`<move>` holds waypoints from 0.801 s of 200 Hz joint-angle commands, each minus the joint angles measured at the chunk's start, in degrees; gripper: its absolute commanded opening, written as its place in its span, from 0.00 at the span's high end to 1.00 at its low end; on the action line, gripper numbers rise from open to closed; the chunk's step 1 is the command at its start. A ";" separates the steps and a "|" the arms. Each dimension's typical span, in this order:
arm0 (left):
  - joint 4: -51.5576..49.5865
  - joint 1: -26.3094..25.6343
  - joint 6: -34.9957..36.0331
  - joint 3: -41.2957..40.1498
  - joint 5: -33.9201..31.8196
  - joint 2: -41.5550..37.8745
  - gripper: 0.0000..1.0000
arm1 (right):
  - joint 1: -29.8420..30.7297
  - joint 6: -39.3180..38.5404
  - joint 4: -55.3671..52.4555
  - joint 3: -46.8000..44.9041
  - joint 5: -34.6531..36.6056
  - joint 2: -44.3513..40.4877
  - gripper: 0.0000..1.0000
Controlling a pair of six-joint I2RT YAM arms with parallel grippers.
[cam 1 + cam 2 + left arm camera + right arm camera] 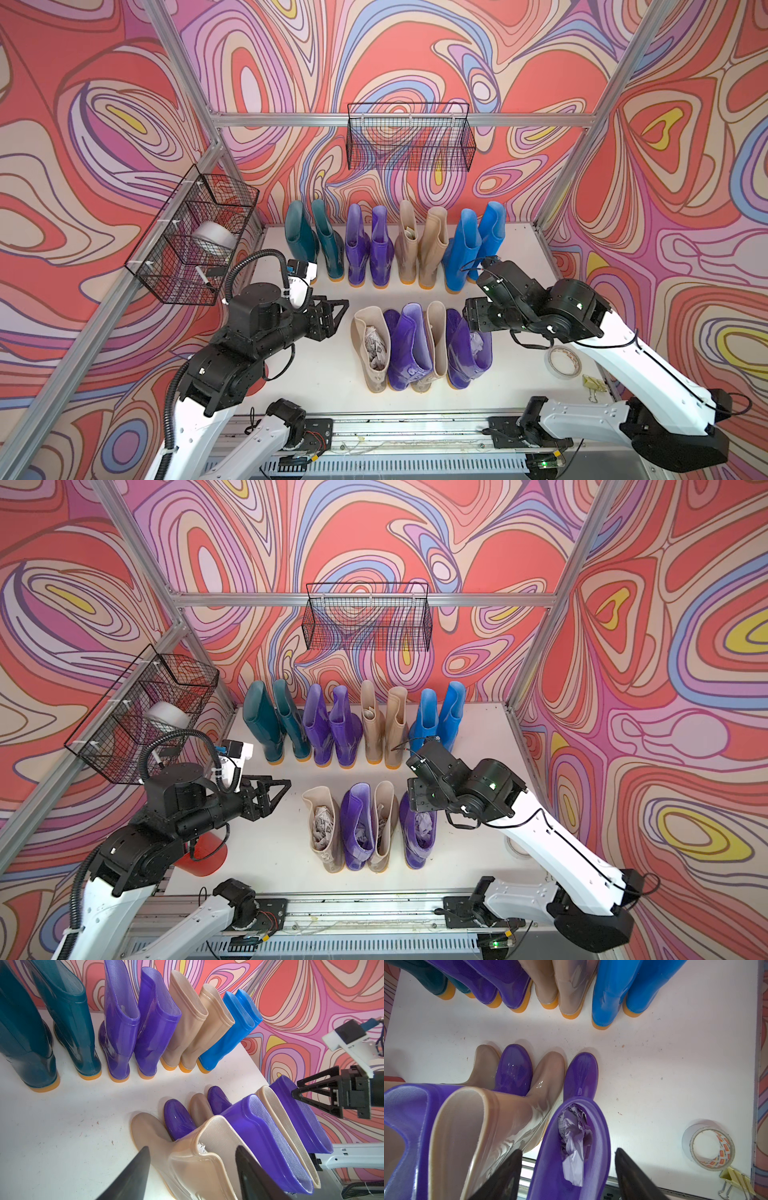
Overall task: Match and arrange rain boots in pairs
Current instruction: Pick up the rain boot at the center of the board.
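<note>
I see twelve rain boots (pixel 357 825) standing on the white table (pixel 324 374). Along the table's back edge, eight stand in a row of matched colours: a teal pair (pixel 316 241), a purple pair (pixel 370 249), a beige pair (pixel 419 249) and a bright blue pair (pixel 469 245). At the table's middle, a row of four runs beige, purple, beige, purple, pressed side by side.

My right gripper (pixel 568 1149) is spread wide across the top of the paper-stuffed purple boot (pixel 471 353) at that row's right end. A sliver of gap shows at each finger, so it grips nothing.

My left gripper (pixel 192 1146) hangs open and empty just beside the paper-stuffed beige boot (pixel 374 349) at the left end.

A tape roll (pixel 724 1151) and a binder clip (pixel 735 1178) lie near the table's front right corner.
</note>
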 commanded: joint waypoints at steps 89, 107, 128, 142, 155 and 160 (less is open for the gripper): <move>-0.02 -0.33 0.22 0.81 0.89 0.29 0.33 | 0.31 3.02 2.72 -7.22 -4.37 -1.57 0.37; -0.06 -0.30 0.40 1.09 0.99 0.51 0.33 | 0.27 3.45 2.40 -7.24 -3.96 -1.93 0.60; -0.06 -0.31 0.66 1.61 1.28 0.89 0.33 | 0.28 3.90 1.26 -6.39 -2.84 -2.28 0.78; 0.07 -0.28 0.76 1.71 1.37 1.00 0.33 | 0.30 4.14 0.15 -5.52 -1.81 -2.29 0.82; 0.02 -0.31 0.84 1.71 1.43 0.92 0.33 | 0.31 4.29 -1.03 -4.27 -0.57 -2.33 0.86; 0.02 -0.32 0.90 1.64 1.43 0.91 0.33 | 0.29 4.34 -1.48 -3.70 -0.08 -2.38 0.87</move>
